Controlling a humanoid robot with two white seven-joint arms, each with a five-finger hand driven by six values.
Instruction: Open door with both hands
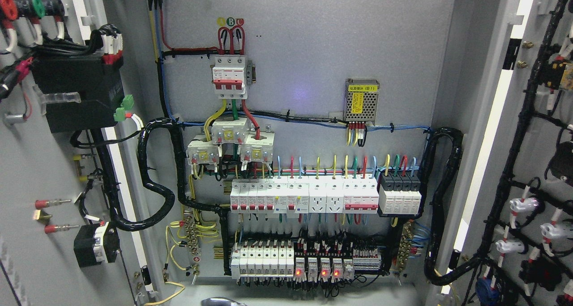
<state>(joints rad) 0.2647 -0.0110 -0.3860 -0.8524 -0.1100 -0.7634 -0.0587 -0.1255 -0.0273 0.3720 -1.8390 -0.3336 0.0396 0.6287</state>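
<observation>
**Cabinet doors stand wide open**

The left door [27,172] and right door [537,163] are swung fully outward, their wired inner faces flanking the picture's edges. Between them the back panel [304,51] carries a red-and-white main breaker [229,73], a power supply module [361,99] and rows of breakers [304,197]. Only the tip of one hand is visible, so the hands' state cannot be told.

On the grey metal back panel [313,51], a white three-pole main breaker [229,73] sits upper left, a perforated silver power supply with yellow label [361,99] upper right, white breaker rows [304,198] below.
</observation>
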